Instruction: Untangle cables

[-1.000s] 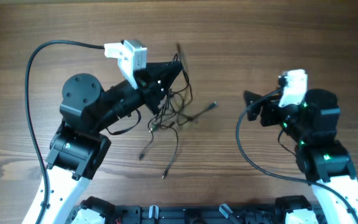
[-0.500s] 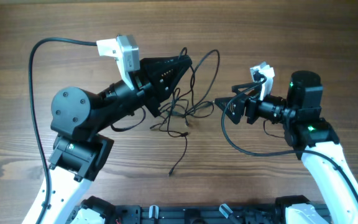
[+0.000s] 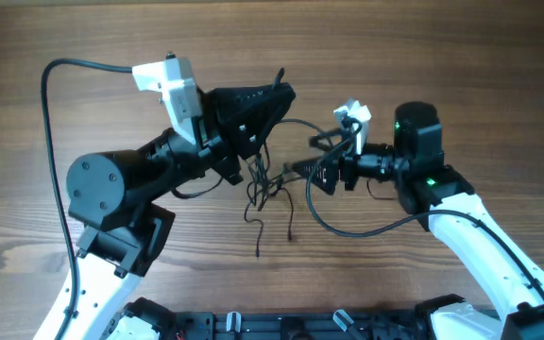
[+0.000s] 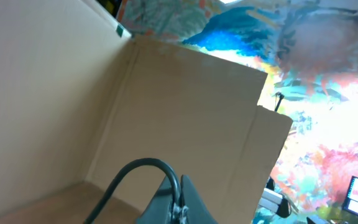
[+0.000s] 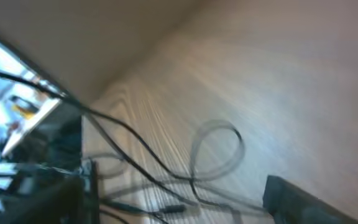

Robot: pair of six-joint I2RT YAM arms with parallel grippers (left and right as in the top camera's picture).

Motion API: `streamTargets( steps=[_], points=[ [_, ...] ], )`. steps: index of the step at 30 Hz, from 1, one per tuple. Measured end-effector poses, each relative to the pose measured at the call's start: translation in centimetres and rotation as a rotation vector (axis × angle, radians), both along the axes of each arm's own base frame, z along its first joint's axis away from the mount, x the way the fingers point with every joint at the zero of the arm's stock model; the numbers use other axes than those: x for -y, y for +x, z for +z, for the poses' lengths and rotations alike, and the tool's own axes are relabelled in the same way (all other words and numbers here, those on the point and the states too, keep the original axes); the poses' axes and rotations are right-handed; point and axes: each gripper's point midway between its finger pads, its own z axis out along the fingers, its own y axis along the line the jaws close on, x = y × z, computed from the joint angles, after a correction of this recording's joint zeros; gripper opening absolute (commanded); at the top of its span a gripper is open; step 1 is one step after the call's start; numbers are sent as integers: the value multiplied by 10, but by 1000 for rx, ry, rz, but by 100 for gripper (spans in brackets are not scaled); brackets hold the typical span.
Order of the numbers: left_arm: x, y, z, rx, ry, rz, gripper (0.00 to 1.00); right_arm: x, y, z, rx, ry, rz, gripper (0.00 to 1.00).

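Overhead, the left tool [image 3: 274, 97] clenches the cables [image 3: 264, 184] from their 12 o'clock. The right tool [image 3: 312, 176] sits at their 3 o'clock, its grip open, with open bench [image 3: 442, 57] all round. Left wrist: the cables [image 4: 143, 165] arch at the 6 o'clock edge; right wrist, blurred: the cables [image 5: 219, 149] loop in the air at centre.

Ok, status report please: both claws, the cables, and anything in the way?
Left claw tilted up, seemingly shut on cables. Right claw at the tangle's side, open. Cables knotted, ends dangling above table. No obstacle seen.
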Motion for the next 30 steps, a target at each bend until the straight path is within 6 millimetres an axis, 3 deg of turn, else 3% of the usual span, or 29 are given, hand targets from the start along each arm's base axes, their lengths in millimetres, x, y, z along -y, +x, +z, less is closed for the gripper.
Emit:
streamTargets(
  steps=[5, 12, 15, 18, 19, 20, 21, 22, 23, 24, 27, 28, 30],
  points=[
    [2, 4, -8, -40, 15, -2, 4, -13, -18, 64, 160, 197, 183, 94],
    [5, 10, -22, -108, 48, -2, 4, -12, -48, 111, 236, 304, 343, 90],
    [5, 11, -24, -117, 53, -2, 4, -5, -48, 114, 176, 307, 341, 91],
    [5, 22, -43, -216, 86, 31, 4, 15, -23, 103, 4, 306, 219, 91],
    [2, 38, -66, -331, 118, 100, 4, 21, -11, 92, -92, 305, 150, 91],
    [-9, 59, -107, -506, 181, 231, 22, 27, 4, 69, -256, 287, 36, 91],
    [-16, 69, -132, -593, 222, 303, 53, 30, 12, 55, -302, 271, -25, 92],
    [-23, 78, -140, -615, 226, 365, 76, 35, 21, 37, -365, 236, -110, 94],
    [-32, 87, -185, -752, 322, 447, 99, 41, 26, 11, -444, 178, -210, 95],
    [-48, 96, -225, -859, 409, 571, 100, 46, 30, -2, -459, 143, -264, 95],
    [-72, 98, -309, -1067, 630, 719, 100, 54, 38, -15, -399, 76, -332, 96],
    [-78, 92, -330, -1130, 696, 740, 100, 56, 39, -18, -394, 62, -345, 96],
    [-88, 78, -353, -1225, 767, 768, 100, 58, 41, -22, -383, 40, -360, 97]
  ],
)
